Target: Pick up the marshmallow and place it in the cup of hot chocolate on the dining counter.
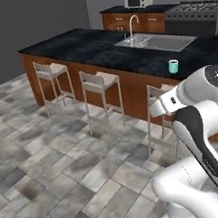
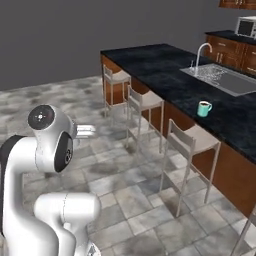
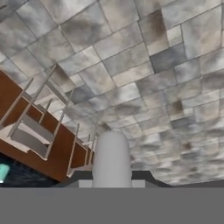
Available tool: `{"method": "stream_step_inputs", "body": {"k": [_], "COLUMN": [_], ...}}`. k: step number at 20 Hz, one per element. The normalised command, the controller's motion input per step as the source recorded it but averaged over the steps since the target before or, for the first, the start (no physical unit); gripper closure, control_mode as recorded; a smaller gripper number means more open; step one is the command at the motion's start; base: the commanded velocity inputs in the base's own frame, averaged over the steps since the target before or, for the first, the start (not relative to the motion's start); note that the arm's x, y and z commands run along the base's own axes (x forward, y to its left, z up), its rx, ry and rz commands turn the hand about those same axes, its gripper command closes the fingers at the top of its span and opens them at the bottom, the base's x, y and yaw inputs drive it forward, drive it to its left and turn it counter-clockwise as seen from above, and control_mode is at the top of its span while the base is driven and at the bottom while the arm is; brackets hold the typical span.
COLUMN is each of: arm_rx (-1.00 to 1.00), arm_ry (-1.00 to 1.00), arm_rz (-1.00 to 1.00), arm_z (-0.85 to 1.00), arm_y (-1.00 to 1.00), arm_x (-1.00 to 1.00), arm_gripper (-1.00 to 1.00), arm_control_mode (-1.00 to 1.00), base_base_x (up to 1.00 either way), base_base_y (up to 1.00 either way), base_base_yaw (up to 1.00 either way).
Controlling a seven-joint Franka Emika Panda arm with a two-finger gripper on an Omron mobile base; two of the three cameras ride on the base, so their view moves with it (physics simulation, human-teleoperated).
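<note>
The cup of hot chocolate [image 1: 173,66] stands on the dining worktop [image 1: 85,49], close to its front edge and to the near side of the inset sink [image 1: 156,41]. In the hand view a pale rounded shape shows at the tips of the gripper [image 3: 112,175], whose jaws are drawn nearly together; it may be the marshmallow or the gripper's own finger, but I cannot tell for certain.

The arm is folded back over the tiled floor [image 1: 54,191], well apart from the cup. The main risk is in the approach: a row of bar stools [image 1: 99,82] lines the front edge of the worktop, one just below the cup, and a low swing could catch a stool back. The cup is small and near the edge, so a nudge could tip it or push it off. A loose hold could also drop the marshmallow on the floor. The faucet [image 1: 131,26] stands beyond the cup, out of the path.
</note>
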Motion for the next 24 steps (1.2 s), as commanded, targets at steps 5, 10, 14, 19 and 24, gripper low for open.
{"method": "stream_step_inputs", "body": {"k": [5, 10, 14, 19, 24], "arm_rx": [0.0, 0.0, 0.0, 0.0, 0.0], "arm_ry": [0.0, 0.0, 0.0, 0.0, 0.0], "arm_rz": [0.0, 0.0, 0.0, 0.0, 0.0], "arm_z": [0.0, 0.0, 0.0, 0.0, 0.0], "arm_y": [0.0, 0.0, 0.0, 0.0, 0.0], "arm_x": [0.0, 0.0, 0.0, 0.0, 0.0], "arm_gripper": [1.0, 1.0, 1.0, 1.0, 1.0], "arm_control_mode": [1.0, 1.0, 1.0, 1.0, 1.0], "base_base_x": [1.0, 1.0, 1.0, 1.0, 1.0], "base_base_y": [-0.18, 0.49, 0.54, 0.16, -0.1], "base_base_yaw": [-0.05, -0.35, -0.57, -0.55, -0.48]}}
